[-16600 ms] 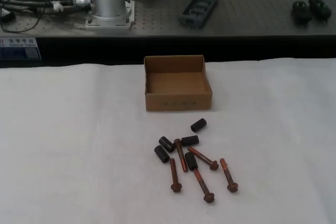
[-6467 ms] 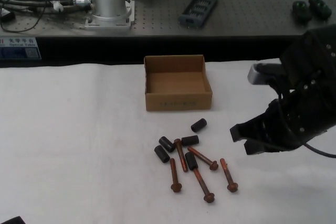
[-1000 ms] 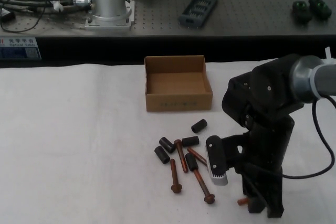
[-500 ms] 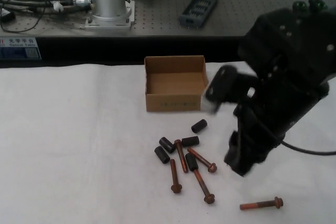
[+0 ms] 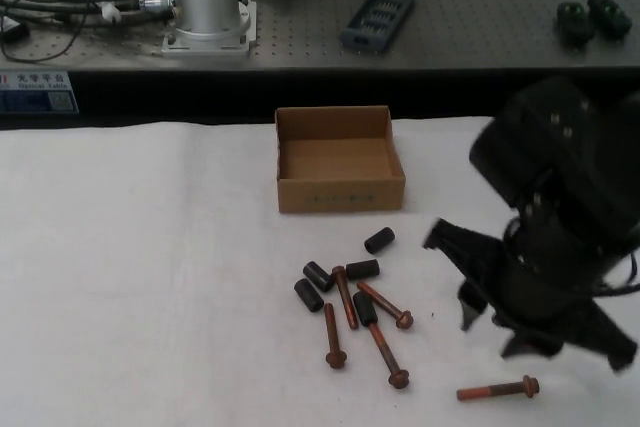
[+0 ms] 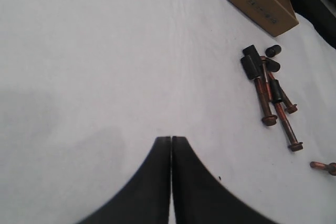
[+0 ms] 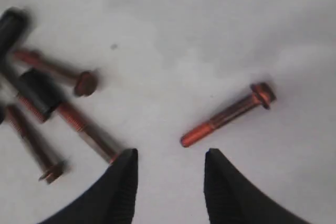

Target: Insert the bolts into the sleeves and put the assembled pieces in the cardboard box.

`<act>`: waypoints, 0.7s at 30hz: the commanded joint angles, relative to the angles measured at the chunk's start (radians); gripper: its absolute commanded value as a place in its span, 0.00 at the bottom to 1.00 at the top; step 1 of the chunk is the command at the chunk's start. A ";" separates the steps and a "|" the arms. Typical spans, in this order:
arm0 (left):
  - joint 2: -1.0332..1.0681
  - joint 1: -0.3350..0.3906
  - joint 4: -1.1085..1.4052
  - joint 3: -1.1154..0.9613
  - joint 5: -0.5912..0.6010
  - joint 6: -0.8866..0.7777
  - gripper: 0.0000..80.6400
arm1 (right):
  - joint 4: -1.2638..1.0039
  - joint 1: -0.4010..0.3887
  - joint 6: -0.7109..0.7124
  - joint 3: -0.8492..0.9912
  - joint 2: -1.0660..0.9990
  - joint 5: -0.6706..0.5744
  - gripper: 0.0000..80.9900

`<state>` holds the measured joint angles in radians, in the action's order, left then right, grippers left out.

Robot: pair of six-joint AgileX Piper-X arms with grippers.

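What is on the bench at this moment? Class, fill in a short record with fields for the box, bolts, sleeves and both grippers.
Cardboard box: upright on the white cloth, no pieces visible inside
Bolts: four clustered in front of the box; a lone bolt lies apart
Sleeves: five, black, among the clustered bolts
Left gripper: fingers shut, holding nothing
Right gripper: fingers open, near the lone bolt, not touching it
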<state>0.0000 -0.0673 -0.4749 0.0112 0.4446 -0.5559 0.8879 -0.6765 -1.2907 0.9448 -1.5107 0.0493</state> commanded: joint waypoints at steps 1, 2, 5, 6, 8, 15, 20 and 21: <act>0.000 -0.002 -0.001 -0.011 -0.015 -0.013 0.01 | -0.018 0.005 -0.208 -0.050 0.003 0.021 0.39; 0.000 -0.002 -0.001 -0.011 -0.015 -0.013 0.01 | -0.028 0.005 -0.237 -0.064 0.003 0.021 0.39; 0.000 -0.002 -0.001 -0.011 -0.015 -0.013 0.01 | -0.051 0.005 -0.392 -0.105 0.003 0.021 0.39; 0.000 -0.002 -0.001 -0.011 -0.015 -0.013 0.01 | -0.058 0.005 -0.434 -0.116 0.003 0.021 0.39; 0.000 -0.002 -0.001 -0.011 -0.015 -0.013 0.01 | -0.082 0.005 -0.476 -0.134 0.003 0.021 0.39; 0.000 -0.002 -0.001 -0.011 -0.015 -0.013 0.01 | -0.204 0.005 -0.511 -0.188 0.003 0.030 0.39; 0.000 -0.002 -0.001 -0.011 -0.015 -0.013 0.01 | -0.255 0.005 -0.531 -0.220 -0.002 0.070 0.39; 0.000 -0.002 -0.001 -0.011 -0.015 -0.013 0.01 | -0.265 0.005 -0.531 -0.223 -0.006 0.073 0.39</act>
<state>0.0000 -0.0673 -0.4749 0.0112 0.4414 -0.5559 0.6414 -0.6765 -1.8103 0.7237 -1.5154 0.1052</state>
